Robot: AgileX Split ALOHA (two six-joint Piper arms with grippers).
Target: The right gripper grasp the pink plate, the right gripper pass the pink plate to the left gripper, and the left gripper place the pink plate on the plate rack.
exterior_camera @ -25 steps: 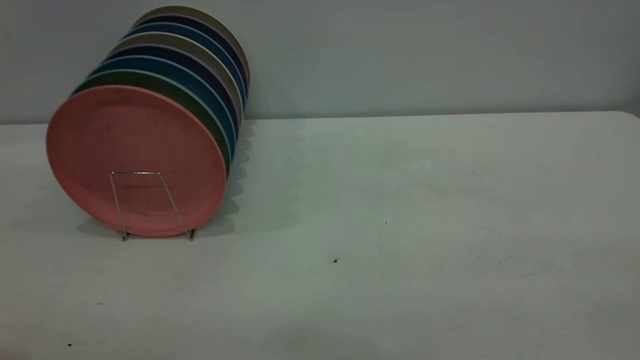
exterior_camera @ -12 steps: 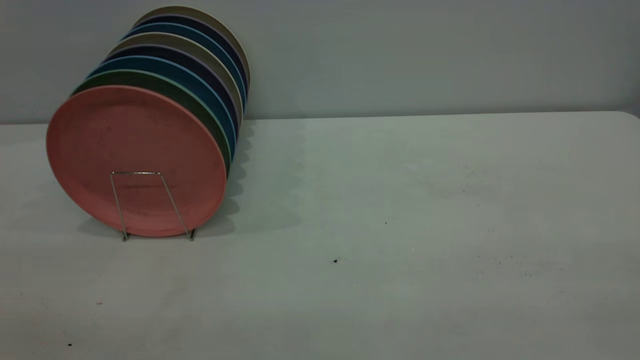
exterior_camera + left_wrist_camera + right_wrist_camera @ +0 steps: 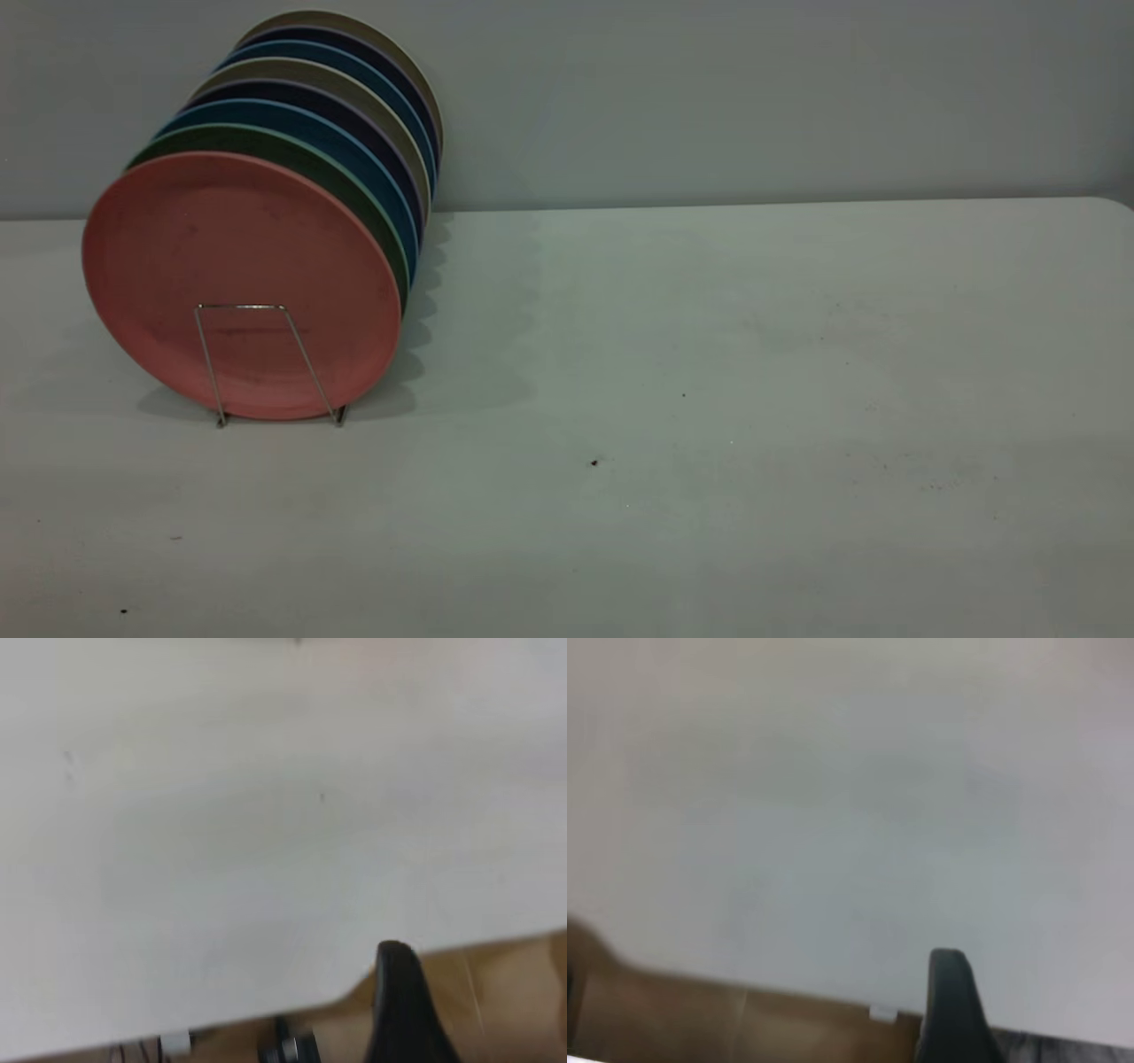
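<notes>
The pink plate (image 3: 239, 257) stands upright at the front of the plate rack (image 3: 239, 307), at the table's left in the exterior view. One wire loop of the rack crosses its lower face. Neither gripper shows in the exterior view. A black part of the left gripper (image 3: 403, 1010) shows in the left wrist view, above the table's edge and holding nothing that I can see. A black part of the right gripper (image 3: 950, 1010) shows in the right wrist view, also by a table edge, far from the plate.
Several plates stand behind the pink one in the rack: a green one (image 3: 292, 152), then blue, dark and beige ones. The white table (image 3: 709, 354) stretches to the right of the rack, with a grey wall behind. Brown floor shows past the table edge (image 3: 505, 983).
The plate and rack have not moved. A faint shadow on the table's front edge has faded.
</notes>
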